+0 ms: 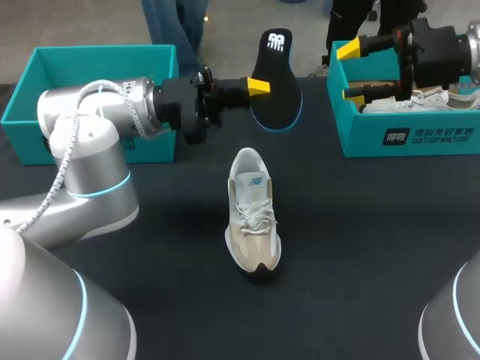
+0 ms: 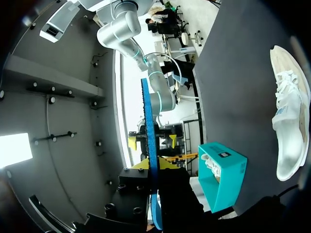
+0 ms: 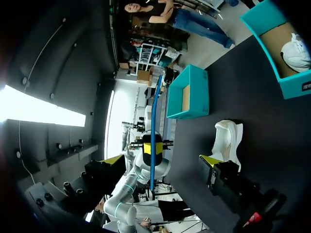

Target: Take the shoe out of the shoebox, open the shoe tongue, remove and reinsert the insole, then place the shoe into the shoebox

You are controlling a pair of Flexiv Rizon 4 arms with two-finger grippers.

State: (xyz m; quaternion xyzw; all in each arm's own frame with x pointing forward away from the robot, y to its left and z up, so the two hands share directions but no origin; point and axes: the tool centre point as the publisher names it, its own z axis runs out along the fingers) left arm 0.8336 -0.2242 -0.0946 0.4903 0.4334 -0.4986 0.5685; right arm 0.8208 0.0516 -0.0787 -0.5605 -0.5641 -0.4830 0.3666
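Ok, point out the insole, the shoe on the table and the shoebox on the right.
insole [image 1: 281, 71]: head view, middle of its black face.
shoe [image 1: 255, 216]: head view, on the laces.
right shoebox [image 1: 361, 136]: head view, on its teal front wall.

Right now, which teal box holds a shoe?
The right box: a white shoe lies inside it. The left box shows none.

Boxed shoe [image 1: 450, 98] (partly behind right jaws)
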